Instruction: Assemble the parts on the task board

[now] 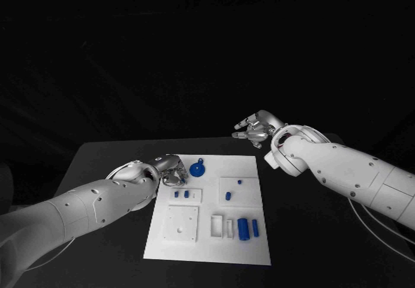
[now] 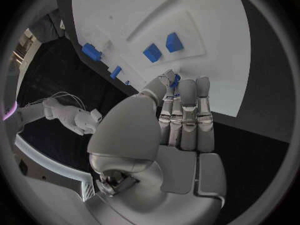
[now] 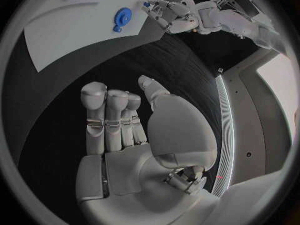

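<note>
Head view: a matte black bench point(image 1: 113, 157) under dark surroundings carries the flat white task board point(image 1: 210, 237), its shallow raised plates bearing small glossy blue parts point(image 1: 244, 228). A round blue wheel-shaped part point(image 1: 198, 170) lies at its far edge. Beside it, the left robot hand point(image 1: 172, 171) rests, fingers straight and together, holding nothing. The right robot hand point(image 1: 253, 130) hangs empty beyond the board, fingers loosely apart.

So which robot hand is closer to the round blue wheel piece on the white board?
Left. The left hand sits right beside the round blue wheel piece; the right hand hovers off past the white board.
</note>
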### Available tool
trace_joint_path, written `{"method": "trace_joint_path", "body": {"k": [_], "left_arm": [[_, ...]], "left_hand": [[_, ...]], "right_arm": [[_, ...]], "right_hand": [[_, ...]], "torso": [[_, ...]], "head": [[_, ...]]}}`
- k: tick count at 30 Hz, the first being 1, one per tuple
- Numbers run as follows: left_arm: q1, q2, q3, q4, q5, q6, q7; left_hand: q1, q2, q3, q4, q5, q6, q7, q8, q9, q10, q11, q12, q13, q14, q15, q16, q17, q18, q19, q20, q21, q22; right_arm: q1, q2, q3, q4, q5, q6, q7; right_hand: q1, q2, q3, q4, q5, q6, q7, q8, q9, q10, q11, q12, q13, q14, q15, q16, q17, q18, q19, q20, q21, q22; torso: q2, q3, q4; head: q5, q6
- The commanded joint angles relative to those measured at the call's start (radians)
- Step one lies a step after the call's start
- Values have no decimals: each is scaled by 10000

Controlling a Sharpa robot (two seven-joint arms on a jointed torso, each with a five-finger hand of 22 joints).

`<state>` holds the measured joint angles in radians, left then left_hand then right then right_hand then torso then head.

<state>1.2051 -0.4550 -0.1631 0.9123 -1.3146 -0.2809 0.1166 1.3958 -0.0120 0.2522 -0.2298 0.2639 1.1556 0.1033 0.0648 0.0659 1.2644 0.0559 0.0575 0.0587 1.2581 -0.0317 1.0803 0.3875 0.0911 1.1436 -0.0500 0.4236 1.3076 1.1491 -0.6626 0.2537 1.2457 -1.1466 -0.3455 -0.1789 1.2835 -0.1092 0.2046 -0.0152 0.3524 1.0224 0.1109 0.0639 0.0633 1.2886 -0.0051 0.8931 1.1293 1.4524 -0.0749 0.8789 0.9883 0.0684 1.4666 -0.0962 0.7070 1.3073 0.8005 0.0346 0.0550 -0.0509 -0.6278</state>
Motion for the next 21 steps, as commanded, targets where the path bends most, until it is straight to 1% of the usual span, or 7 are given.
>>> {"method": "trace_joint_path", "body": {"k": [1,3,12,20,21], "left_arm": [[-27,43,2,-42,57,104,121],[-39,51,2,-62,58,102,127],[-75,134,0,-152,66,115,141],[-149,255,-3,-325,67,161,158],[-160,268,-4,-347,67,163,161]], "left_hand": [[-52,27,-50,10,10,58,29,-18,-1,-7,11,39,14,45,18,-1,9,125,62,0,-47,209],[-52,27,-50,10,10,58,29,-18,-1,-7,11,39,14,45,18,-1,9,125,62,0,-47,209],[-63,32,-48,11,7,44,32,-20,-1,-12,13,39,14,44,19,-6,3,124,68,1,-56,207],[-63,32,-48,11,7,44,32,-20,-1,-12,13,39,14,44,19,-6,3,124,68,1,-56,207],[-63,32,-48,11,7,44,32,-20,-1,-12,13,39,14,44,19,-6,3,124,68,1,-56,207]], "right_arm": [[-4,12,2,7,-18,25,94],[-4,12,2,6,-18,24,94],[-6,14,2,10,-18,21,94],[-8,18,2,14,-18,24,98],[-8,17,2,14,-18,24,98]], "right_hand": [[-108,9,23,39,18,64,-7,-20,-3,-37,-16,19,16,-14,-14,-3,13,103,289,22,-17,931],[-108,9,23,39,18,64,-7,-20,-3,-37,-16,19,16,-14,-14,-3,13,103,289,22,-17,931],[-108,9,23,39,18,64,-7,-20,-3,-37,-16,19,16,-14,-14,-3,13,103,289,22,-17,931],[-108,9,23,39,18,64,-7,-20,-3,-37,-16,19,16,-14,-14,-3,13,103,289,22,-17,931],[-108,9,23,39,18,64,-7,-20,-3,-37,-16,19,16,-14,-14,-3,13,103,289,22,-17,931]], "torso": [[-1,1,7],[-3,1,5],[-2,6,-2],[-1,17,-3],[0,12,-2]], "head": [[-20,10],[-14,-1],[-14,23],[-28,24],[-34,22]]}}
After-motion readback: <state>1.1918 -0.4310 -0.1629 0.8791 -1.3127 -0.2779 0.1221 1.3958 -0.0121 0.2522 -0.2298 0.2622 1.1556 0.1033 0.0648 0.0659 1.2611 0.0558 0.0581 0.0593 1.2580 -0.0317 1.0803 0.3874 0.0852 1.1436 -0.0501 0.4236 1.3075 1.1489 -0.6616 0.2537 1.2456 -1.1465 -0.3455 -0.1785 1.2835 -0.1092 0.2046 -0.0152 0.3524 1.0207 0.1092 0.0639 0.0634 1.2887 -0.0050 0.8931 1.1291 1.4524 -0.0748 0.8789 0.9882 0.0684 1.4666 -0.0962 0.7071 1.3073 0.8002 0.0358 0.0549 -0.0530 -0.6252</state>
